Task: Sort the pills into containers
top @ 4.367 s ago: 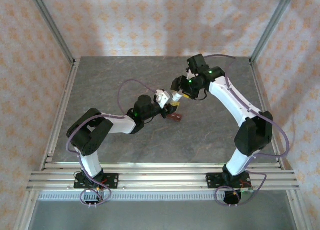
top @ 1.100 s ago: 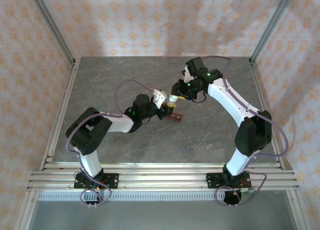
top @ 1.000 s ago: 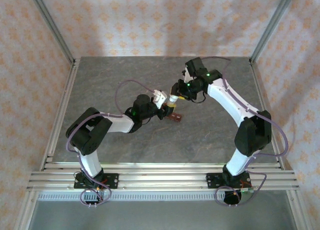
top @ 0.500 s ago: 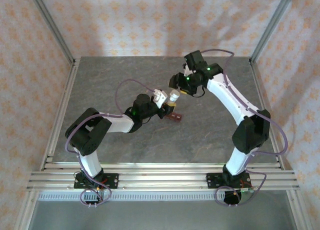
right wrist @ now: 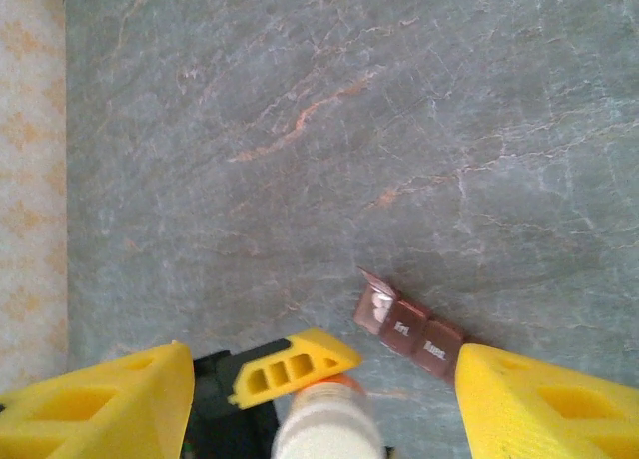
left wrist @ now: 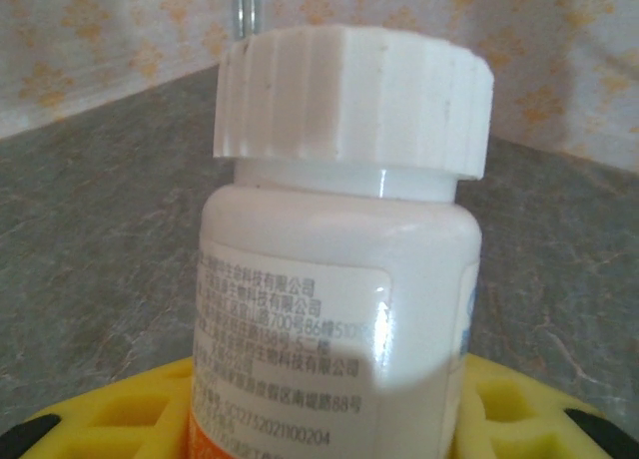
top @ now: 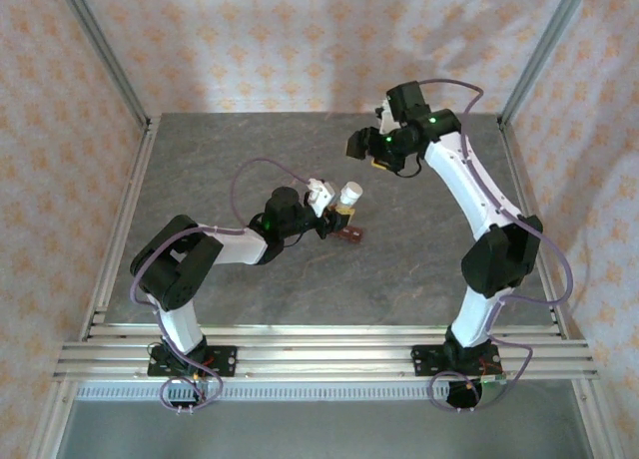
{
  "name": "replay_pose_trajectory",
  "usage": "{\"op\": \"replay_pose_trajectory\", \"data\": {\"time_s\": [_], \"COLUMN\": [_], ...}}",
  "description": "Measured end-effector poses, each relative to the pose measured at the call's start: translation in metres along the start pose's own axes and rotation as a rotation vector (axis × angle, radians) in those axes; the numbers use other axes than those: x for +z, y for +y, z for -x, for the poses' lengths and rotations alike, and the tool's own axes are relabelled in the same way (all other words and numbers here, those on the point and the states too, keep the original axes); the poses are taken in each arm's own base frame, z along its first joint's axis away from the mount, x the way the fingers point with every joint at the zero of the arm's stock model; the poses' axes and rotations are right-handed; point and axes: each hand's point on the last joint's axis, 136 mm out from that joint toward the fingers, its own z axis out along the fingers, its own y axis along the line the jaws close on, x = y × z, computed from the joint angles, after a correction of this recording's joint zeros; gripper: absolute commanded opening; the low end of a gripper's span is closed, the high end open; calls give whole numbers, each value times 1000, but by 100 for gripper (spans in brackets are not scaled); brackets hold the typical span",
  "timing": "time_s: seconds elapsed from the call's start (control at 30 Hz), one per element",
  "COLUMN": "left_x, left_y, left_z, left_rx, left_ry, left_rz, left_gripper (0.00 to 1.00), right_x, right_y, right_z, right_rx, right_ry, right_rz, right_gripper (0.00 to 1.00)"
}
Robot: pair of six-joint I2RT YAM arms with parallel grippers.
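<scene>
Right wrist: reddish-brown containers (right wrist: 411,331), open at one end, white pills (right wrist: 379,301) inside; right jaws spread, left jaws pinching bottle (left wrist: 339,279).

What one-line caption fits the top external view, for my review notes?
Left tool holds the capped white bottle near the containers; right tool open, clear of both.
</scene>
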Motion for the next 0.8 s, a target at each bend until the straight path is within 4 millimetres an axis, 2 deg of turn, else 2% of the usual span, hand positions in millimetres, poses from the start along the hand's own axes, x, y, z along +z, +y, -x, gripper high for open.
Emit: {"op": "replay_pose_trajectory", "data": {"time_s": [0.13,0.33,0.8], "left_x": [-2,-1,-1], "left_y": [-1,-8,-12], "left_z": [7,17,21], "left_rx": [-24,-41,-46], "left_ry": [-24,-46,-53], "left_rz": [-37,-87,-117], "left_gripper": [0,0,0], "right_x": [-7,-19,-9], "right_y": [-6,6,11], "right_z": [-13,-29,-52], "right_rx": [-76,-185,-227], "right_ry": [47,92,169], "right_rz": [37,105,158], "right_gripper": [70,70,68]}}
